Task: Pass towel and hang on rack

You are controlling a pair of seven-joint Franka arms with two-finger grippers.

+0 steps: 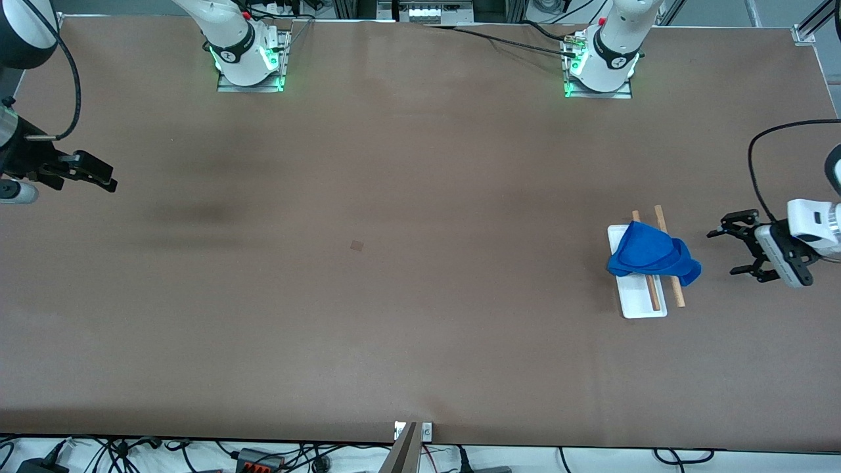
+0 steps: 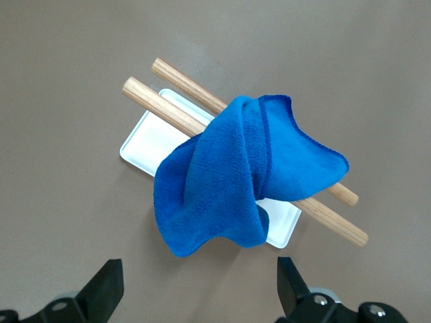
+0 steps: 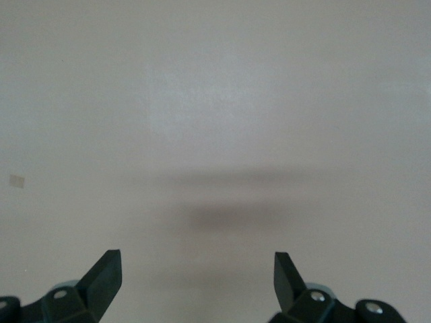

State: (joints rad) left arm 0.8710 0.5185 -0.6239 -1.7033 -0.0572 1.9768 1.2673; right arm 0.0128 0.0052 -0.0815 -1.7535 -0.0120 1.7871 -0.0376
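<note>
The blue towel (image 1: 650,253) (image 2: 236,175) lies bunched across both wooden rods of the rack (image 1: 640,303) (image 2: 149,142), near the left arm's end of the table. One corner hangs down past the white base. My left gripper (image 1: 723,252) (image 2: 200,282) is open and empty, hovering beside the rack toward the left arm's end of the table and apart from the towel. My right gripper (image 1: 105,179) (image 3: 197,276) is open and empty, up over bare table at the right arm's end.
A small brown square mark (image 1: 357,246) (image 3: 17,180) sits on the table's middle. Both arm bases (image 1: 250,59) (image 1: 601,66) stand along the edge farthest from the front camera. Cables lie off the edge nearest it.
</note>
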